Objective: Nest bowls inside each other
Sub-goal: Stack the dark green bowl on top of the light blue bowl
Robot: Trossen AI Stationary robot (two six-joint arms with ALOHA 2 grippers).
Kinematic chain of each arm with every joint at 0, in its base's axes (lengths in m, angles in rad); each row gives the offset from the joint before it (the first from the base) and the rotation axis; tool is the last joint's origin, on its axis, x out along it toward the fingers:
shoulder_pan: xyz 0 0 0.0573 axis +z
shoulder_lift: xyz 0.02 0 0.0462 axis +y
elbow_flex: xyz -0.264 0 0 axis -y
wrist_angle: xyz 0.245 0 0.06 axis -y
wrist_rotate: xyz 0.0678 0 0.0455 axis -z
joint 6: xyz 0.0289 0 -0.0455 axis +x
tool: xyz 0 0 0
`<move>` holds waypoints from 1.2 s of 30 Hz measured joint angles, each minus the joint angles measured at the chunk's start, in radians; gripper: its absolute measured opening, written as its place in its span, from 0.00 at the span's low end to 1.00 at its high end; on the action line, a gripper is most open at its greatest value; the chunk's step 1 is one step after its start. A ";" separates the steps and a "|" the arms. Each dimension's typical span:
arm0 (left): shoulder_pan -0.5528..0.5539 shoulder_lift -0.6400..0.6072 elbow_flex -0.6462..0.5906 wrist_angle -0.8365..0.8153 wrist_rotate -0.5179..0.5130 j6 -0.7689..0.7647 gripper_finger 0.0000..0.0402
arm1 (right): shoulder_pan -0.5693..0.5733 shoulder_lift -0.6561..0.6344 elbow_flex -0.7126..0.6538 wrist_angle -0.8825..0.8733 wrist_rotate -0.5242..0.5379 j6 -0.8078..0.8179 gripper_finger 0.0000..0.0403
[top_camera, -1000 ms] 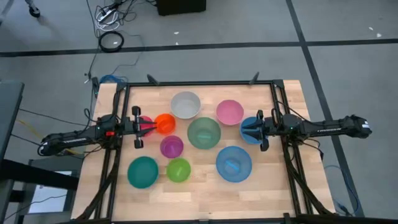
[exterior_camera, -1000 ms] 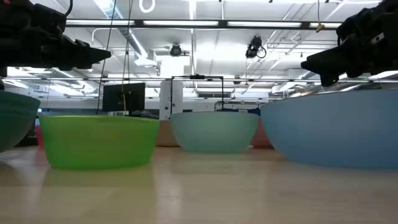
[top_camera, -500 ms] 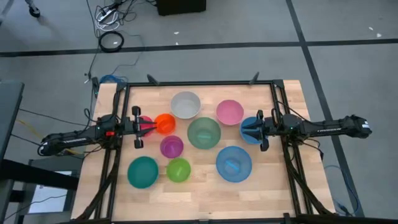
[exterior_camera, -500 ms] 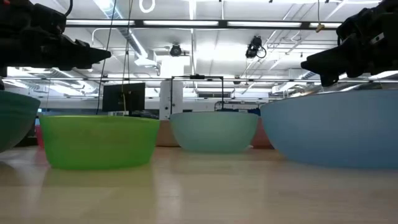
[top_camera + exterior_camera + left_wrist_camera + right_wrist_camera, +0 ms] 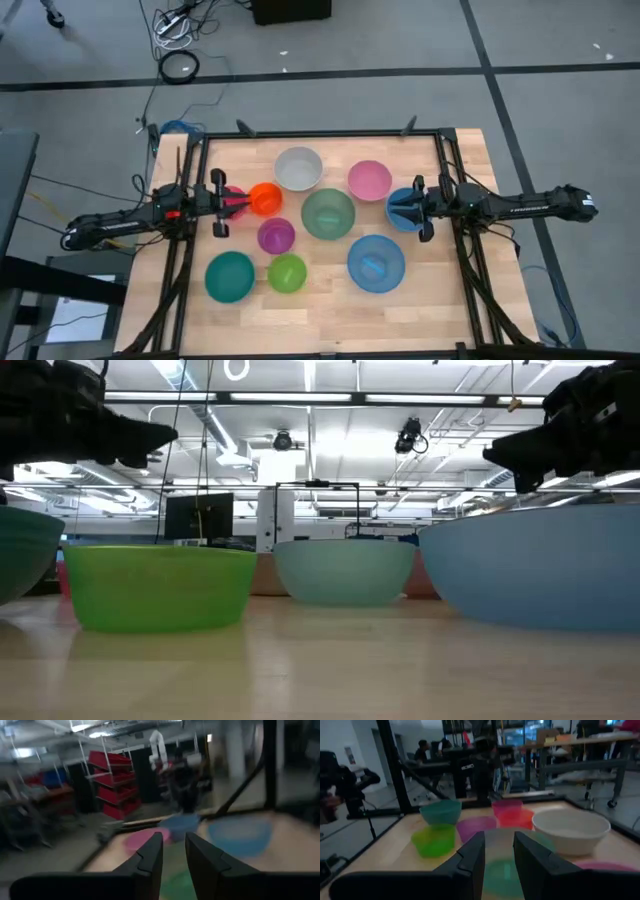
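Bowls lie spread over the bench [image 5: 455,300] — orange bowl [image 5: 266,198] at nine o'clock before the left gripper [image 5: 238,204], small blue bowl [image 5: 402,210] at three under the right gripper [image 5: 398,209]. Both jaws stand slightly parted, holding nothing. Likely light, stiff, slippery plastic — pinch the rim.

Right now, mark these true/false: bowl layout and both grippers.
1. The white-grey bowl sits at the table's far edge, beside the pink bowl. True.
2. The lime bowl is nested inside the teal bowl. False: they stand side by side, each empty.
3. The right gripper is over the small blue bowl. True.
4. The left gripper grips the purple bowl. False: it hangs by the orange bowl; nothing is between its fingers.
5. The large blue bowl is upside down. False: upright.
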 joint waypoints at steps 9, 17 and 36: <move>0.000 0.000 0.000 0.168 -0.002 -0.402 0.23 | 0.002 0.000 0.000 0.193 0.000 0.067 0.23; 0.000 0.000 0.000 0.311 0.001 -0.521 0.23 | 0.002 0.000 0.001 0.337 0.000 0.215 0.23; -0.003 0.220 0.461 -0.332 -0.109 -0.245 0.23 | 0.254 0.357 0.330 0.054 0.519 0.066 0.22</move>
